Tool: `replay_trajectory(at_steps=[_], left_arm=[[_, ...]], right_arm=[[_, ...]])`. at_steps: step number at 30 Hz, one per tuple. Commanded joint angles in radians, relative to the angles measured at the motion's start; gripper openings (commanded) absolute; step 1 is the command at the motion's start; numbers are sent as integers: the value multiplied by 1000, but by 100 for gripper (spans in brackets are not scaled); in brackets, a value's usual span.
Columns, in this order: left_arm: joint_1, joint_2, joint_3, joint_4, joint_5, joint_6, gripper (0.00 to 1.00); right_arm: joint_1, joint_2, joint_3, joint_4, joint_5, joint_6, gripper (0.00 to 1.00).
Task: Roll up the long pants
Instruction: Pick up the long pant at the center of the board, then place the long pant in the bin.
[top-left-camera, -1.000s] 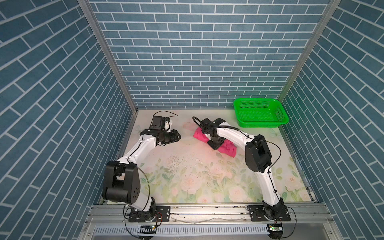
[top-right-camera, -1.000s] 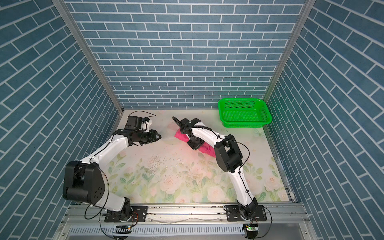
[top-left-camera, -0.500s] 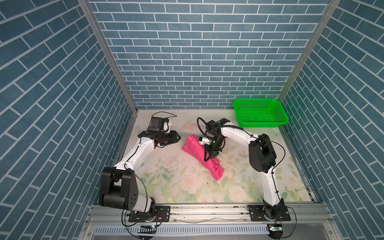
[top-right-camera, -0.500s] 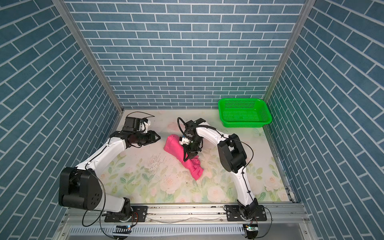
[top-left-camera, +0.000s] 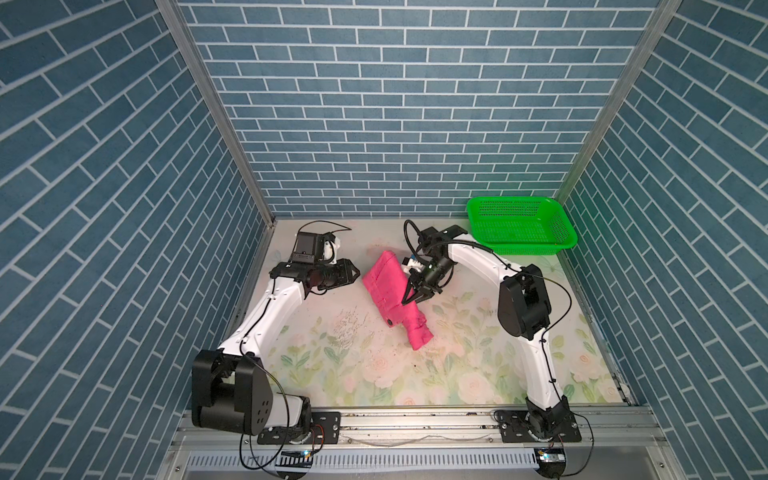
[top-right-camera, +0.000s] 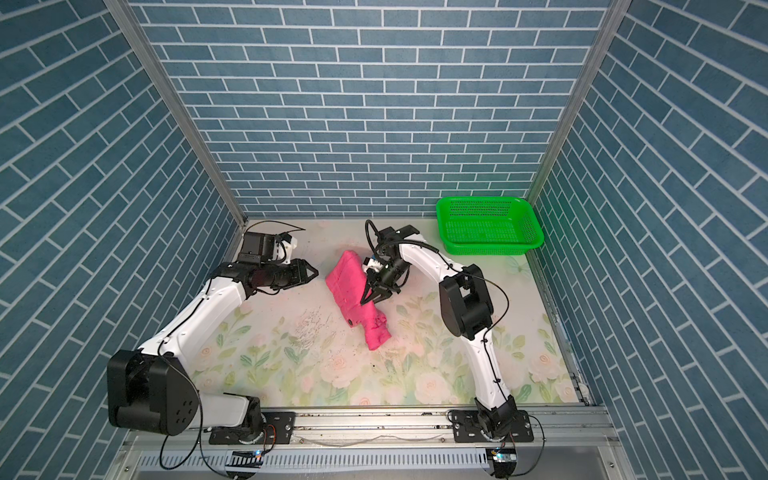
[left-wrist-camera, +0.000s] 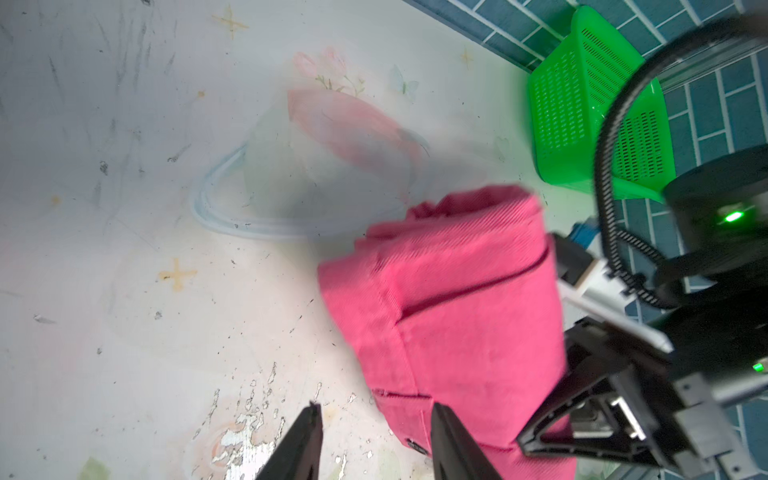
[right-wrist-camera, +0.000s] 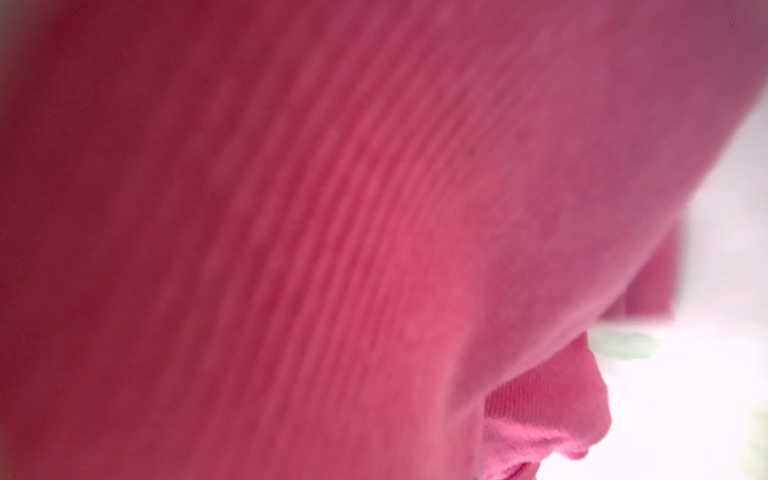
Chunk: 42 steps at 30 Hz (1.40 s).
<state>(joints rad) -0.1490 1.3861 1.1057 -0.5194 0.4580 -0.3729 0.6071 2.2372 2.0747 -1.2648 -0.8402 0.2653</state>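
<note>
The long pants (top-left-camera: 388, 286) are a bright magenta bundle held up over the back middle of the floral table, with a narrower end (top-left-camera: 417, 334) pointing toward the front. My right gripper (top-left-camera: 417, 296) reaches down onto their right edge and is shut on the cloth. In the right wrist view the pants (right-wrist-camera: 332, 249) fill almost everything and hide the jaws. My left gripper (top-left-camera: 354, 272) hovers just left of the bundle, open, a small gap away. In the left wrist view the left gripper (left-wrist-camera: 376, 419) frames the table and the pants' (left-wrist-camera: 449, 316) near corner.
A green mesh basket (top-left-camera: 523, 248) stands at the back right corner, also seen as the basket (top-right-camera: 490, 246) and the basket (left-wrist-camera: 582, 104). Blue brick walls close in three sides. Worn, scuffed patches (top-left-camera: 347, 328) mark the table in front of the pants.
The right gripper has swung left and forward with the pants in it, so the bundle has turned and its long end now points to the front. The left arm has shifted only slightly.
</note>
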Motion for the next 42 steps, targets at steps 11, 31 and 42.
replay_trajectory(at_steps=[11, 31, 42], left_arm=[[6, -13, -27, 3, 13, -16, 47], [6, -20, -40, -8, 12, -6, 47], [6, 6, -28, -5, 22, -8, 47]], right_arm=[[-217, -163, -22, 634, 197, 702, 0], [-506, -212, -104, 1324, 549, 1211, 0], [-616, -424, -595, 1609, 696, 1320, 0]])
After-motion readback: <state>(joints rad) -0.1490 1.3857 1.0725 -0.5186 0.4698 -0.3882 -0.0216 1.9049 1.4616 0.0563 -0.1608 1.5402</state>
